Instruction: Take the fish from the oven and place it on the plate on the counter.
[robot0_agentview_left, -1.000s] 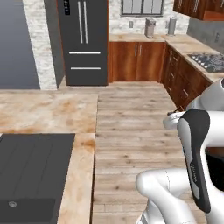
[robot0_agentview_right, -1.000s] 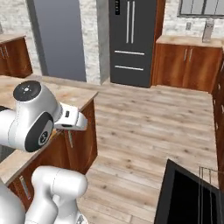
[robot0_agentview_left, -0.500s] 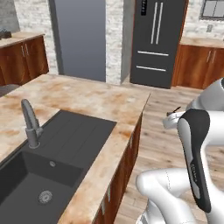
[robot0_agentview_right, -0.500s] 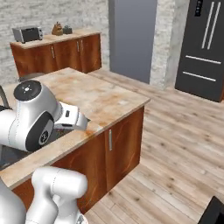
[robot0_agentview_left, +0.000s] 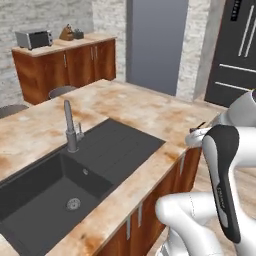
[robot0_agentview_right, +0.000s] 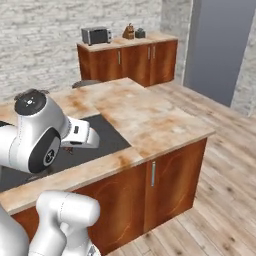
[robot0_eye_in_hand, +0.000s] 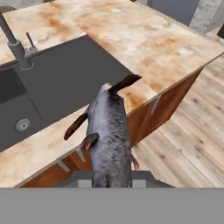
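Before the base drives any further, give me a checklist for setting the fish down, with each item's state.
1. Fish in the gripper: ok, its body runs up from between the fingers in the hand view.
2. Grip firm: cannot tell, fingertips are hidden under the fish.
3. Plate in sight: not ok; none on the island counter or the far counter.
4. Fish clear of the sink: ok, it hangs over the counter edge.
5. Faucet clear of the arm: ok, it stands apart.
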